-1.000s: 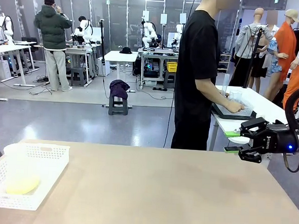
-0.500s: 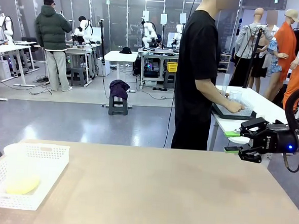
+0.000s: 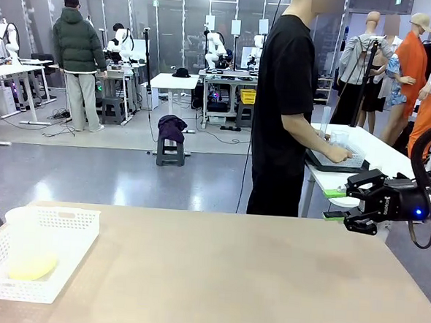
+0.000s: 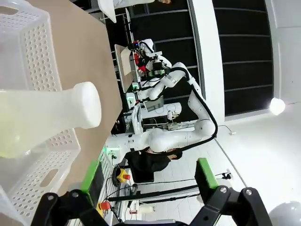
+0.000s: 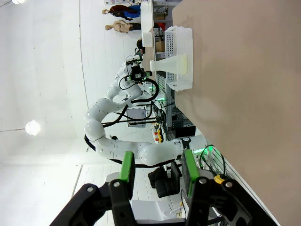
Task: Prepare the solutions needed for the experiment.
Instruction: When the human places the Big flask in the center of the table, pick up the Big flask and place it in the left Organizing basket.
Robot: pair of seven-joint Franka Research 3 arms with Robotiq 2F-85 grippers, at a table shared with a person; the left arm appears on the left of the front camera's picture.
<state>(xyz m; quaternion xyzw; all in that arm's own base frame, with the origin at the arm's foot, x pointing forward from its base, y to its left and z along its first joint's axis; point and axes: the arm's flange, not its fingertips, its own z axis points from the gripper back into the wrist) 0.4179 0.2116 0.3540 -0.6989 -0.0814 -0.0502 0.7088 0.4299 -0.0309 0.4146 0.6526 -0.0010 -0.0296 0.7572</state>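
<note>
The right gripper [image 3: 334, 204] at three o'clock holds nothing, jaws half apart — the flask [image 3: 28, 251] stands in the basket [image 3: 71, 249] at eight o'clock, the left gripper [image 4: 148, 179] spread wide beside it.

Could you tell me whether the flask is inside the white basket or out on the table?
Inside: the flask stands upright within the white basket.

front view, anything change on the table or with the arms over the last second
Nothing on the table changed. The right gripper hangs as before at the table's far right edge, jaws part open and empty, and the flask of pale yellow liquid still stands in the white basket.
</note>
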